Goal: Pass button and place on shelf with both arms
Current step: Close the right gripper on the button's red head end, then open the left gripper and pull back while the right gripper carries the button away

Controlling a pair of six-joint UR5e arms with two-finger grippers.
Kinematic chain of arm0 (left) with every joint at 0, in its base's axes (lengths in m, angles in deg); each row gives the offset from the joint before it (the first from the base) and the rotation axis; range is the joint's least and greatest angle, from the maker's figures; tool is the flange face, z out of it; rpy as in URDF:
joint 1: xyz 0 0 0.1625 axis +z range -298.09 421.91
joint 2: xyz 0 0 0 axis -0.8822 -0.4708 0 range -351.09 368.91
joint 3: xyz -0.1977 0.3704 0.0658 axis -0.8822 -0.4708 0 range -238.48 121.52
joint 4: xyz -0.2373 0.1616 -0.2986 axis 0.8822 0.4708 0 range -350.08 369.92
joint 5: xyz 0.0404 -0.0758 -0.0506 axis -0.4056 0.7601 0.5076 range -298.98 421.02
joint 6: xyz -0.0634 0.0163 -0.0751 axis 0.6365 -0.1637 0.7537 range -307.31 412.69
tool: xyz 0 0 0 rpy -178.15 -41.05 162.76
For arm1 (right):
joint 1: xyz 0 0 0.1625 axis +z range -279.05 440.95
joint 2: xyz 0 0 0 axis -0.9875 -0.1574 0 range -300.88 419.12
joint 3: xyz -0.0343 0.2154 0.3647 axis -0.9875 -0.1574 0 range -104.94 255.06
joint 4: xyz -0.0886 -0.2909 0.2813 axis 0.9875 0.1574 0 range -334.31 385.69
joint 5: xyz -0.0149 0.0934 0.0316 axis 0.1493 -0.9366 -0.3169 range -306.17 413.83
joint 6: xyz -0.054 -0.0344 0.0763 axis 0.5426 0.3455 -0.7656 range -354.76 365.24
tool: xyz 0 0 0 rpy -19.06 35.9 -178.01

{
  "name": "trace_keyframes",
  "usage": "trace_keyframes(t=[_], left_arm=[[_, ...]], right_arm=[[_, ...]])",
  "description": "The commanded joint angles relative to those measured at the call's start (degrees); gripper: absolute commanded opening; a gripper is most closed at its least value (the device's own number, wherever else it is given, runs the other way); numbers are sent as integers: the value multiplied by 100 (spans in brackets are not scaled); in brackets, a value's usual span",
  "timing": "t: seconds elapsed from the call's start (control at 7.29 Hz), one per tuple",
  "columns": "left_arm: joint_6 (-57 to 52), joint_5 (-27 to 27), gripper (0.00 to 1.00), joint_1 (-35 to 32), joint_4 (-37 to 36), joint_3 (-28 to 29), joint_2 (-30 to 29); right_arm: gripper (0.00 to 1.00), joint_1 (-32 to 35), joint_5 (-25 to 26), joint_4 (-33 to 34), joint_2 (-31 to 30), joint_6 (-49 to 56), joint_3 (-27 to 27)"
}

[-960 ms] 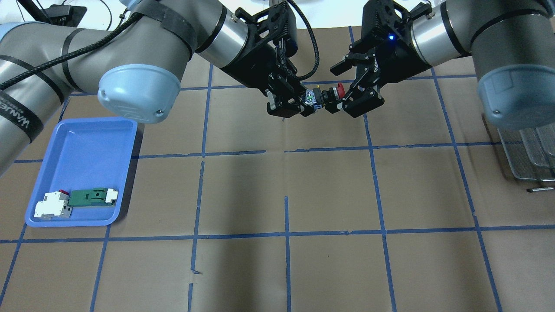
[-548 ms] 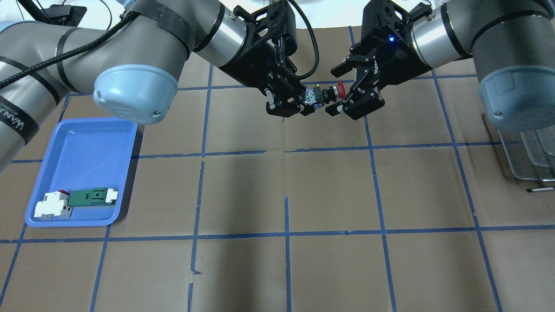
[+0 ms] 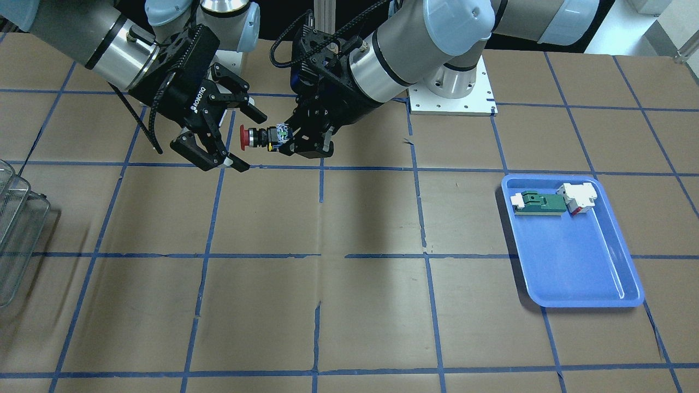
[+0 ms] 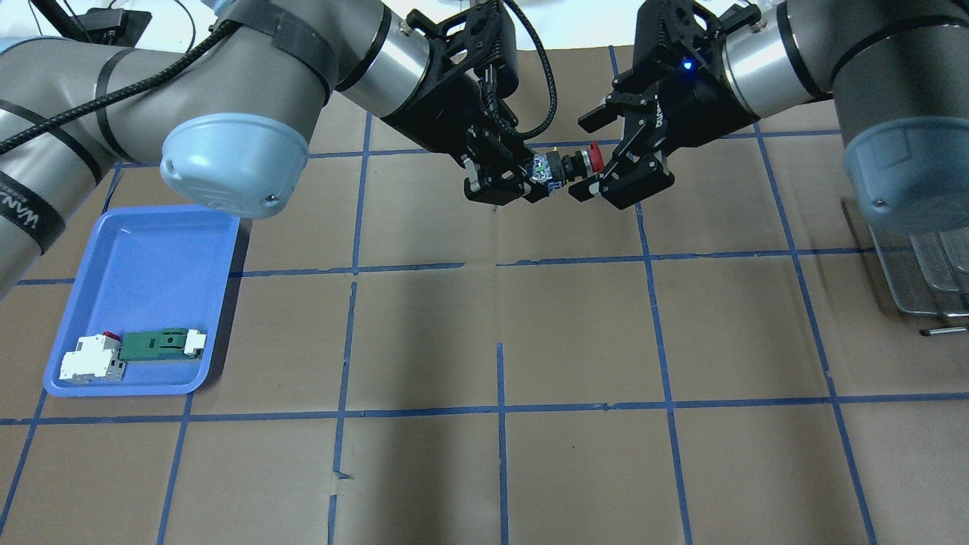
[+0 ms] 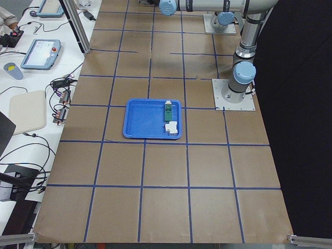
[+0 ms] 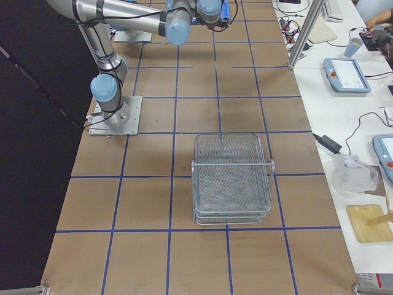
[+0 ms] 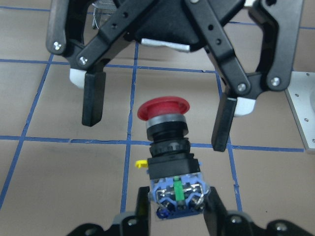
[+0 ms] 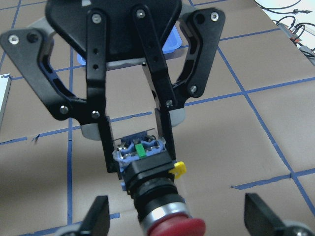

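My left gripper (image 4: 536, 182) is shut on the terminal end of the button (image 4: 569, 163), held in the air over the far middle of the table; its red cap points at my right gripper. The button also shows in the front view (image 3: 261, 136), the left wrist view (image 7: 167, 147) and the right wrist view (image 8: 155, 191). My right gripper (image 4: 606, 155) is open, its fingers on either side of the red cap without touching it. In the front view the left gripper (image 3: 288, 141) and right gripper (image 3: 247, 139) face each other. The wire shelf (image 6: 232, 178) stands on the table's right side.
A blue tray (image 4: 144, 265) on the left holds a green-and-white block (image 4: 160, 344) and a white-and-red block (image 4: 92, 357). The shelf's edge (image 4: 927, 272) shows under my right arm. Brown paper with blue tape lines covers the table.
Both arms have shifted only slightly. The right gripper's open fingers have hardly moved relative to the button's red cap. The left gripper still holds the button.
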Motion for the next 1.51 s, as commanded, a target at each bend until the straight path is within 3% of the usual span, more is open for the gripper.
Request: trace_keyframes(t=[0.0, 0.41, 0.55, 0.69, 1.37], left_arm=[[0, 0, 0, 0, 0, -5, -3], [9, 0, 0, 0, -9, 4, 5], [9, 0, 2, 0, -9, 13, 5], [0, -26, 99, 0, 17, 21, -21], [106, -123, 100, 26, 219, 127, 75]], right_arm=[[46, 0, 2, 0, -9, 1, -6], [0, 0, 81, 0, -9, 1, -32], [0, 0, 99, 0, 0, -8, -32], [0, 0, 99, 0, 0, -8, -41], [0, -9, 151, 0, 26, -8, -76]])
